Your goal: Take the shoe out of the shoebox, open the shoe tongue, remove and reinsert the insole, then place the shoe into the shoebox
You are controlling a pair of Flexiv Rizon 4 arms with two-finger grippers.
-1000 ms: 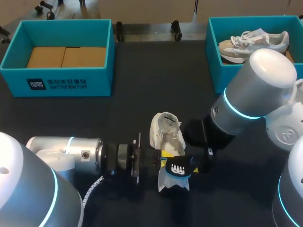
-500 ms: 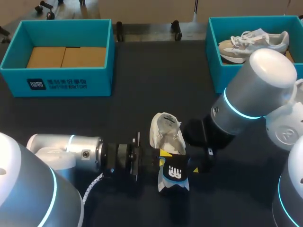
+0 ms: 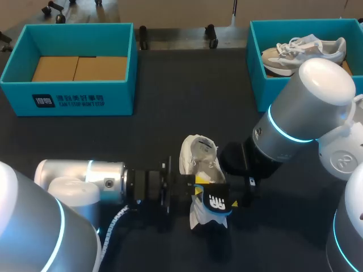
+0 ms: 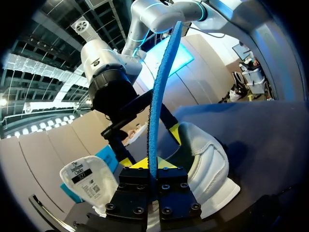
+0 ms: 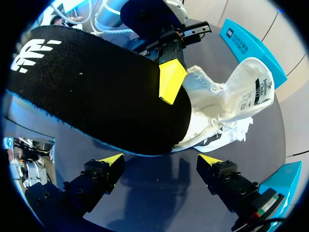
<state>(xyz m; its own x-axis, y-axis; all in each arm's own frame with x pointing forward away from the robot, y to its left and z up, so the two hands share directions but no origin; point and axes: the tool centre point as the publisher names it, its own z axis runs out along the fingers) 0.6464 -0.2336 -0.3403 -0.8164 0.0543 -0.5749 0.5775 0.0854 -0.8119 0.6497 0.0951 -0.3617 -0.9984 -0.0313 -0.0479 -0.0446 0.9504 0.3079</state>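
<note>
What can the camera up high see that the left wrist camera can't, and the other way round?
Only the head view shows the left shoebox with brown cardboard inside, and a second shoe lying in the right shoebox. Only the left wrist view shows the insole edge-on, a thin blue strip pinched in the left end effector, and the label on the shoe tongue. Both show the white shoe, the insole and the right arm.

Bright, even overhead light — soft shadow beside shoe on dark table; mild glare on right arm shell.
</note>
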